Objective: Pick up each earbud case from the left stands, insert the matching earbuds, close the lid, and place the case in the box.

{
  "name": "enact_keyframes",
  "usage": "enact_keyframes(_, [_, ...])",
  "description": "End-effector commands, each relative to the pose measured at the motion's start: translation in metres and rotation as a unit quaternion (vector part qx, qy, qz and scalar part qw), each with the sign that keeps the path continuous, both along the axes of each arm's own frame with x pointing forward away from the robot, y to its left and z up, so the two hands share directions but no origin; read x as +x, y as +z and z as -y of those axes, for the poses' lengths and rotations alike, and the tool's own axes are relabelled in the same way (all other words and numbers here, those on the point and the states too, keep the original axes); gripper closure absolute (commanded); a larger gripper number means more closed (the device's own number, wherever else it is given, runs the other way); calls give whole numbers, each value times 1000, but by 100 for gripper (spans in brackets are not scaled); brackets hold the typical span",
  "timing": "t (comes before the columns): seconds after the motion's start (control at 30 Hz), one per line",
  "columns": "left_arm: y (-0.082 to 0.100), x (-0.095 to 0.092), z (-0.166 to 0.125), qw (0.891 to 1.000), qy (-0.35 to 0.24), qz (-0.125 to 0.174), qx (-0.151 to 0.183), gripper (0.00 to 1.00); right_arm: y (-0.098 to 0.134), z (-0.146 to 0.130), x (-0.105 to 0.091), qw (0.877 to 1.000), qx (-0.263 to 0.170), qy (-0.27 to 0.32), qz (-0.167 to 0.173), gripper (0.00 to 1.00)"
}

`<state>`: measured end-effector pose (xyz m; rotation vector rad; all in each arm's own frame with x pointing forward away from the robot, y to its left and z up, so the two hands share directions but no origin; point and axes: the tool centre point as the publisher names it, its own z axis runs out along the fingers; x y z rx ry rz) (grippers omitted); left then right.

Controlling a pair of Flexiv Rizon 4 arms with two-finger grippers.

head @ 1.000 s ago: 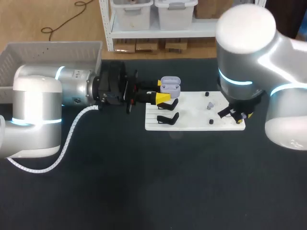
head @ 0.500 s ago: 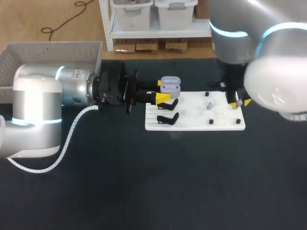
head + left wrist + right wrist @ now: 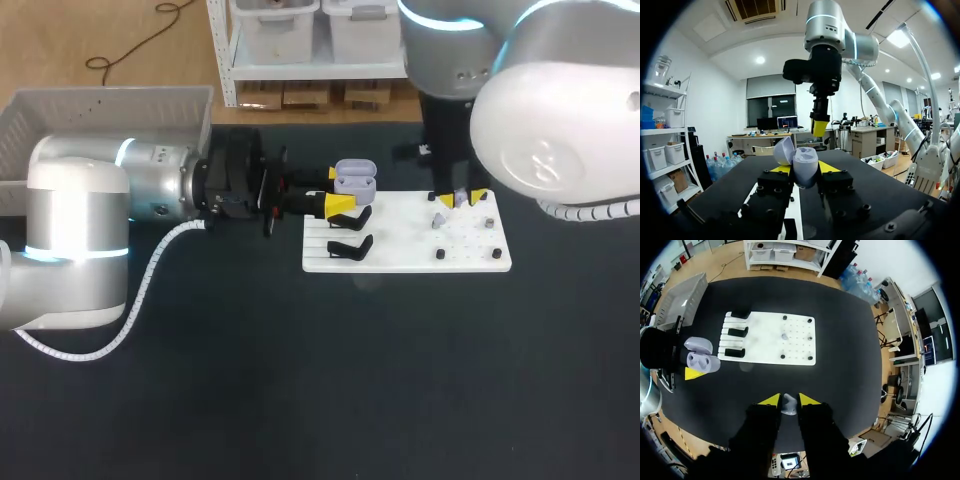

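My left pincer (image 3: 337, 188) clamps the open earbud case (image 3: 354, 178) just beside the white board (image 3: 400, 258). My right pincer (image 3: 461, 199) pinches an earbud (image 3: 788, 404) above that board. Recommendation: align it squarely over its socket before lowering.

The left arm (image 3: 80, 230) comes in from the left side and lies level, low over the bench (image 3: 300, 380), wrist stretched toward the middle; the left tool (image 3: 337, 188) points sideways along the bench, both yellow tips pressed on the open earbud case (image 3: 802, 165) held between them; the right arm (image 3: 545, 110) bends in from the right rear, its wrist upright; the right tool (image 3: 461, 199) points straight down, yellow tips close together, pinching a small earbud (image 3: 789, 404) from two sides
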<state>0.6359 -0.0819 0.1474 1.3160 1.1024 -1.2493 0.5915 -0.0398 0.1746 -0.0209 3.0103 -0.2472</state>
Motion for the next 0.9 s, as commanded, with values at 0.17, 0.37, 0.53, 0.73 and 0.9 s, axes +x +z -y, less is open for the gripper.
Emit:
enact_keyframes(0.17, [-1, 0, 0, 1000, 1, 1, -1, 100, 0, 1, -1, 1000, 1, 0, 2, 100])
enact_keyframes(0.37, [0, -1, 1, 1000, 0, 6, -1, 100, 0, 1, -1, 1000, 1, 0, 2, 100])
enact_keyframes(0.53, [-1, 0, 2, 1000, 2, 8, -5, 100, 0, -11, -2, 1000, -15, -15, 4, 100])
enact_keyframes(0.73, [-7, -4, 4, 1000, 4, 10, -6, 100, 11, -21, -5, 998, -22, -63, 13, 100])
enact_keyframes(0.9, [-10, -6, 3, 1000, 5, 7, -4, 100, 22, -32, -2, 993, 7, -116, 13, 100])
